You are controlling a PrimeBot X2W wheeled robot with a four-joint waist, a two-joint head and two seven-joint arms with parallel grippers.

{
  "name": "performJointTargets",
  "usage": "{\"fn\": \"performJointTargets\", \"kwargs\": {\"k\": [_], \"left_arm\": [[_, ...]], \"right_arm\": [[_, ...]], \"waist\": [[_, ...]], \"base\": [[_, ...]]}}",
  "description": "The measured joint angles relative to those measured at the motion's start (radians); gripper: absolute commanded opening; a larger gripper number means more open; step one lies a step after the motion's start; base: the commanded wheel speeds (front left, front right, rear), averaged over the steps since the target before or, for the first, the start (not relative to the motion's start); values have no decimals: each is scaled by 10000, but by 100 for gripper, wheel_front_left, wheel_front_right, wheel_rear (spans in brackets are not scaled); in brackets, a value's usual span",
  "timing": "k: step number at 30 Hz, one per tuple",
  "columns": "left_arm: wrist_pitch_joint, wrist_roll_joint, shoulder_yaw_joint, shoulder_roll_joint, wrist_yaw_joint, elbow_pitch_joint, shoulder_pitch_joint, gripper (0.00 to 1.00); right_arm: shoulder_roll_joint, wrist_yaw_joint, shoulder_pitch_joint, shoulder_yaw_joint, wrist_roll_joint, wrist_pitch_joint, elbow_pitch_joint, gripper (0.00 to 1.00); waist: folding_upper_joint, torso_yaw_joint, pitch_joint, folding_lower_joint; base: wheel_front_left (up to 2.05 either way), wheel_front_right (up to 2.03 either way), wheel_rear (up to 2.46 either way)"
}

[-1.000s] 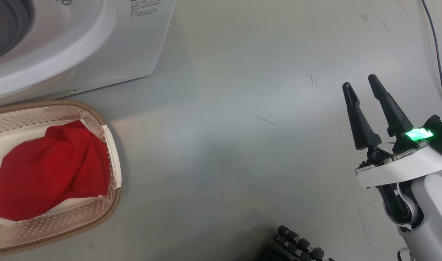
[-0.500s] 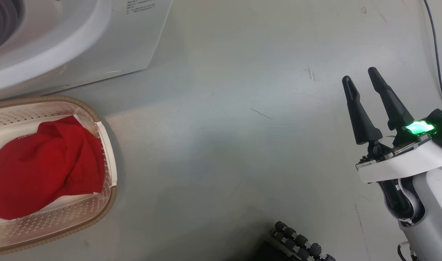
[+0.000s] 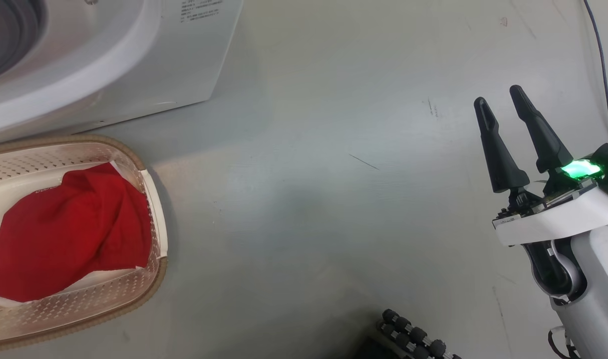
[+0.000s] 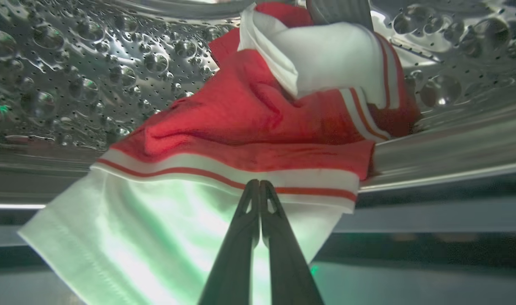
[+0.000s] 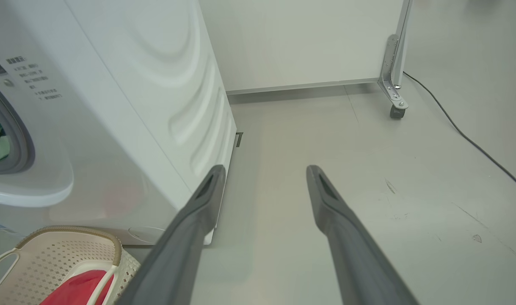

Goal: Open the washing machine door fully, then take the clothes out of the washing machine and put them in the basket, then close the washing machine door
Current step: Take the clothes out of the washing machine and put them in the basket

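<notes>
Left fingers together at clothes

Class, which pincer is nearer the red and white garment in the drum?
Left. The left pincer is shut on the garment inside the drum; the right pincer hangs open over the floor beside the washing machine.

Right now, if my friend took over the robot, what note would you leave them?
Left gripper: shut, tips at the hem of the red-and-white garment lying in the drum; whether cloth is pinched is unclear.
Right gripper: open, holding nothing, above the floor.
Done: a red garment lies in the basket next to the washing machine.
Left: move the drum garment to the basket, then close the door.
</notes>
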Motion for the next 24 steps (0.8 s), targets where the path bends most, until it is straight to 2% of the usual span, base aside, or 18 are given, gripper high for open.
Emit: {"fn": "performJointTargets", "kwargs": {"k": [15, 24], "left_arm": [[-1283, -466, -299, -493, -117, 257, 17, 0], [-2778, -1104, -614, -1064, -734, 387, 536, 0]], "right_arm": [[-88, 0, 35, -190, -171, 0, 61, 100], [-132, 0, 71, -454, -412, 0, 75, 100]], "waist": [[0, 405, -608, 0], [0, 756, -1208, 0]], "base": [[0, 0, 0], [0, 0, 0]]}}
